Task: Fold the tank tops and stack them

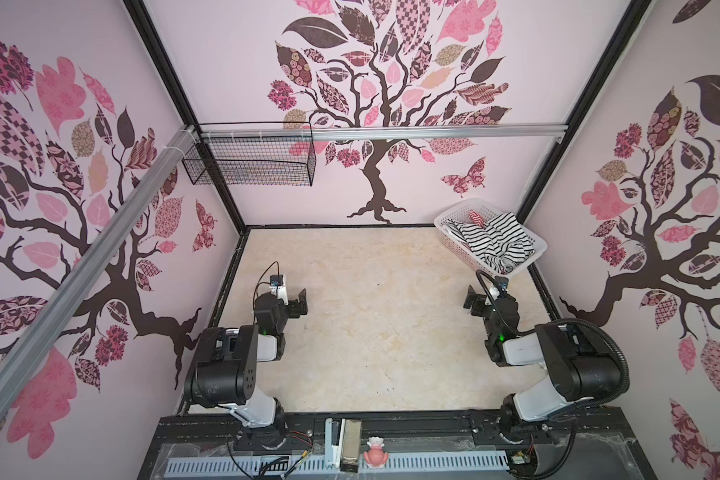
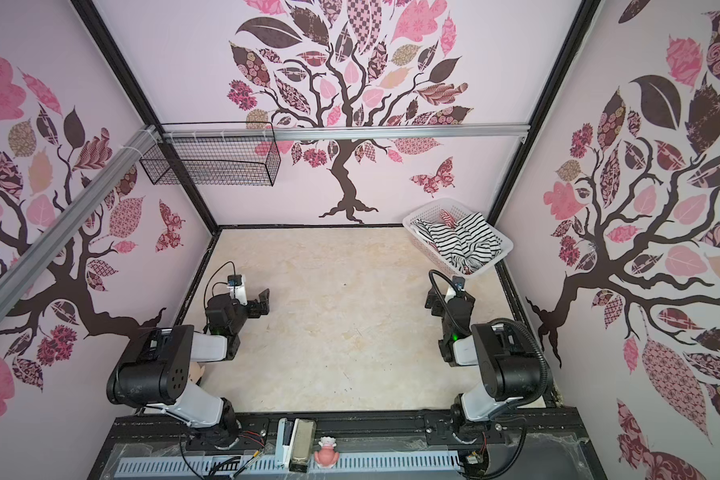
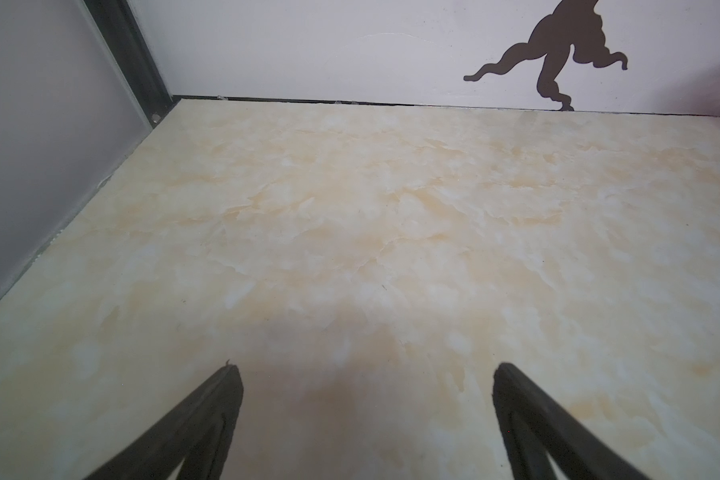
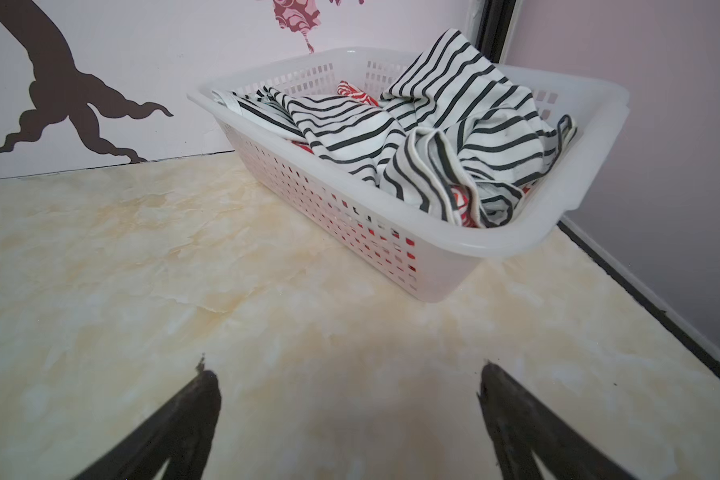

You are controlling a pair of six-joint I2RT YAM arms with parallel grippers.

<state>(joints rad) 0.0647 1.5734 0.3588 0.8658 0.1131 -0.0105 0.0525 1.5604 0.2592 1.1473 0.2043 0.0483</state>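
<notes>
Black-and-white tank top (image 4: 433,124) is heaped over red-and-white tank top (image 4: 356,93) inside white perforated basket (image 4: 350,232), far right corner. Left gripper (image 3: 366,370) and right gripper (image 4: 348,372) are held wide, empty, likely staged for pickup.

The basket (image 1: 454,212) (image 2: 422,214) (image 4: 308,195) is taken as the mark. Under it the table (image 1: 371,332) (image 2: 341,332) (image 3: 391,208) (image 4: 142,270) is seen, right behind it the back wall, close on its right the side wall. In the basket the upper tank top (image 1: 499,237) (image 2: 466,241) (image 4: 454,124) is heaped. Beneath that the lower tank top (image 1: 474,216) (image 2: 447,216) (image 4: 354,91) is buried, a bit showing toward the basket's far side. Near, before the basket, the right gripper (image 1: 472,300) (image 2: 431,301) (image 4: 344,365) is held above the table. Well left of the basket the left gripper (image 1: 304,302) (image 2: 265,301) (image 3: 366,370) is found. Far left of the basket and higher, a wire rack (image 1: 250,162) (image 2: 213,162) is hung.
</notes>
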